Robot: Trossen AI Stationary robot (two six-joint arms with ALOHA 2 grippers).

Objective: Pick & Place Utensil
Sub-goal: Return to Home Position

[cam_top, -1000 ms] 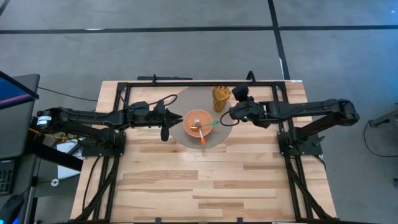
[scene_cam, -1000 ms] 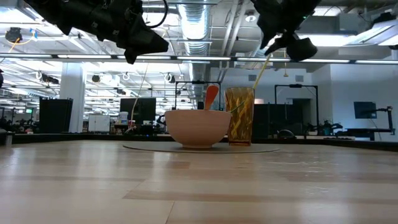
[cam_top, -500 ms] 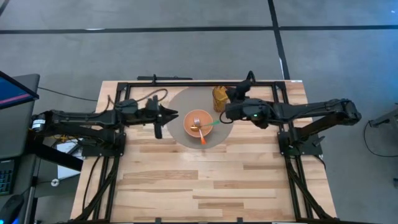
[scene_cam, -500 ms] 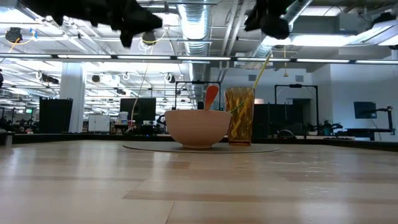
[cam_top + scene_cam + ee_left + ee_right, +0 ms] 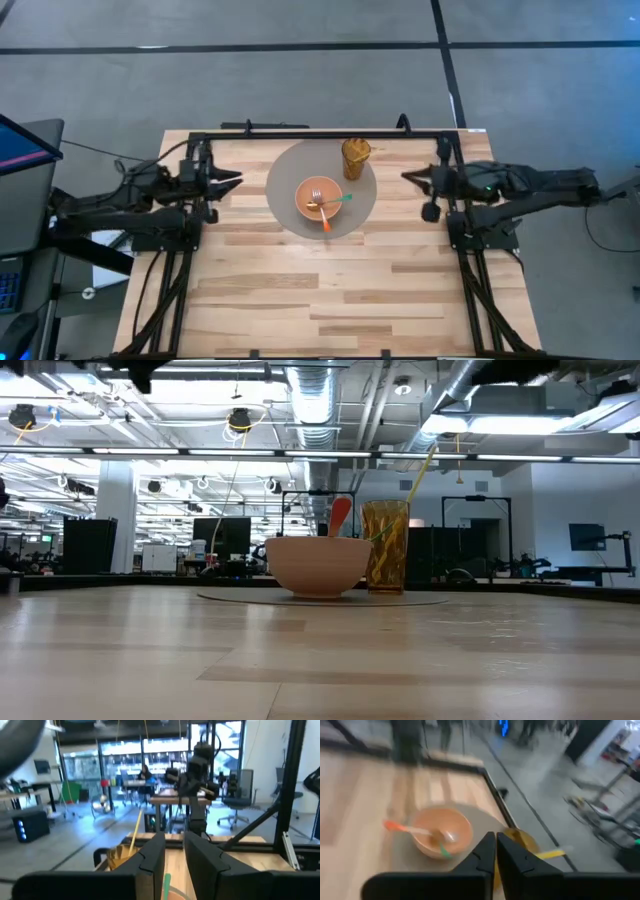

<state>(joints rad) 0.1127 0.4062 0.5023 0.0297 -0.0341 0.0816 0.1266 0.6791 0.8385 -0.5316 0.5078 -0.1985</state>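
Observation:
An orange bowl stands on a round grey mat at the middle far side of the table. In it lie an orange-handled fork and a green-handled spoon. An amber glass stands upright on the mat behind the bowl, with a yellow stick leaning out of it. My left gripper is at the table's left edge, its fingers a narrow gap apart, holding nothing. My right gripper is at the right edge, shut and empty.
A black metal frame runs along the table's far edge and down both sides, where the arm bases stand. The near half of the wooden table is bare wood. A monitor stands off the table's left side.
Both grippers have drawn back from the bowl and glass and risen to the top edge of the low view: the left toward the table's left edge, the right toward its right edge. The bowl, the glass and the utensils have stayed where they were.

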